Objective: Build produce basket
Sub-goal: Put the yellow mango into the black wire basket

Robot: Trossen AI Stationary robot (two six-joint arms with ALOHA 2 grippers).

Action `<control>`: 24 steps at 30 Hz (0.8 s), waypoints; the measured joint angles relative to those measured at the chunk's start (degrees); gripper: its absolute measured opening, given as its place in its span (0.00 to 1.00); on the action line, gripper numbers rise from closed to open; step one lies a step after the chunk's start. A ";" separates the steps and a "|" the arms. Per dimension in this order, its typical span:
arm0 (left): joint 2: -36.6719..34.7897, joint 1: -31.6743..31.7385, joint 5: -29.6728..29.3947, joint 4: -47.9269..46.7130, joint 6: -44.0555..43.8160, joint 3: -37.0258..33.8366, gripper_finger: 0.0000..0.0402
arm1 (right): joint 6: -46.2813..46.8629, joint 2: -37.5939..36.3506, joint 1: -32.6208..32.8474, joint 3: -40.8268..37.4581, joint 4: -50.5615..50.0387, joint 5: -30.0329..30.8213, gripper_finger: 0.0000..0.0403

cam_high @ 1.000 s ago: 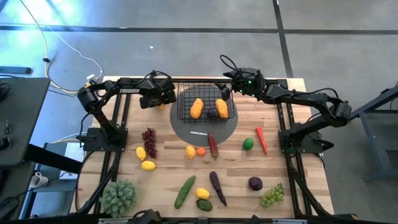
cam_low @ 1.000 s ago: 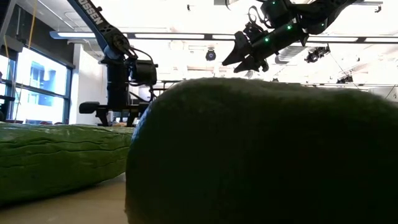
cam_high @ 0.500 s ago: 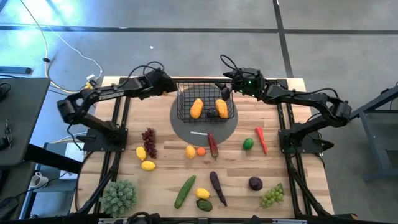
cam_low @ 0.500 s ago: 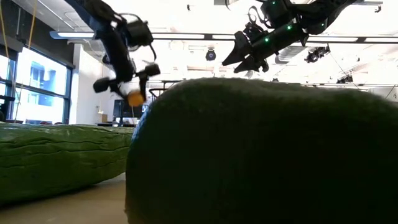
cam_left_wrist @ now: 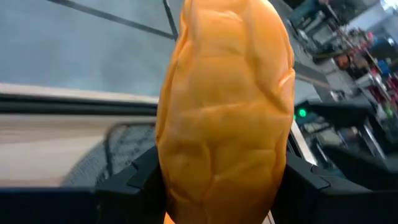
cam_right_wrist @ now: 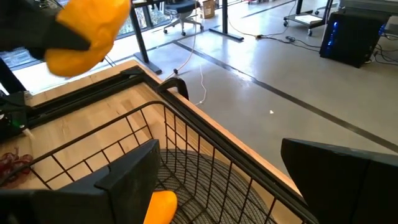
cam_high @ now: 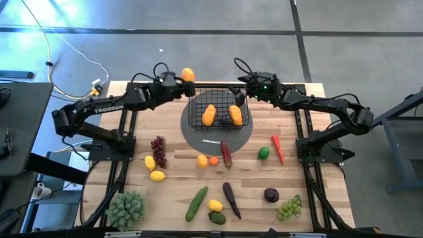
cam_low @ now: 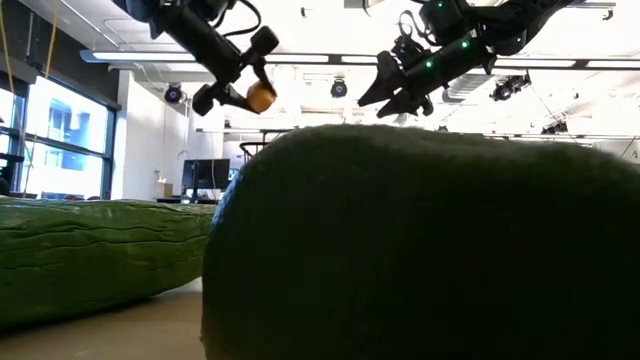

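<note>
1. Left gripper (cam_high: 186, 82) clenched on an orange-yellow fruit (cam_high: 188, 74), raised just beyond the basket (cam_high: 219, 114) rim at its 10 o'clock corner.
2. Fruit: I judge it light, stiff, smooth-skinned; gripped near one end, long axis between the fingers.
3. Left arm: stretched out, wrist high.
4. Right gripper (cam_high: 242, 93): jaws apart, nothing held, over the basket's 1 o'clock corner.

A: Non-task items noted?
B: Light wooden slatted counter (cam_high: 172, 192); flat grey round disc (cam_high: 198, 137) at its middle; white cable (cam_high: 59, 73) on grey floor (cam_high: 370, 59); dark desk (cam_high: 20, 125) alongside.
</note>
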 joint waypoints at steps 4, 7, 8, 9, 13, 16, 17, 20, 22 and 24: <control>0.67 -2.80 -0.47 -0.15 0.07 0.00 0.49 | 0.00 0.00 0.00 0.00 -0.49 0.04 0.79; 1.34 -4.29 -0.63 0.06 0.11 0.00 0.49 | 0.00 0.00 0.00 0.00 -0.52 0.07 0.79; 1.81 -4.74 -0.69 -0.03 0.09 0.00 0.49 | 0.00 0.00 0.00 0.00 -0.52 0.07 0.79; 2.11 -5.08 -0.69 -0.16 0.07 -0.01 0.49 | 0.00 0.00 0.00 0.00 -0.52 0.06 0.79; 3.14 -5.65 -0.63 -2.19 0.52 1.96 0.49 | 0.00 0.00 0.00 0.00 -0.50 0.09 0.79; 4.07 -5.57 -1.76 -6.78 3.48 6.50 0.49 | 0.00 0.00 0.00 0.00 -0.50 0.09 0.79; 4.48 -5.54 -2.62 -8.60 4.77 8.32 0.49 | 0.01 0.00 0.00 0.00 -0.50 0.09 0.79; 6.13 -5.41 -4.17 -15.45 7.15 12.80 0.49 | 0.02 0.00 0.00 0.00 -0.51 0.29 0.79; 7.42 -5.41 -4.21 -17.58 7.57 14.57 0.49 | 0.02 0.00 0.02 0.00 -0.66 1.02 0.79; 8.29 -5.54 -3.94 -17.81 7.61 15.15 0.49 | 0.02 -0.02 0.03 0.00 -1.24 1.39 0.79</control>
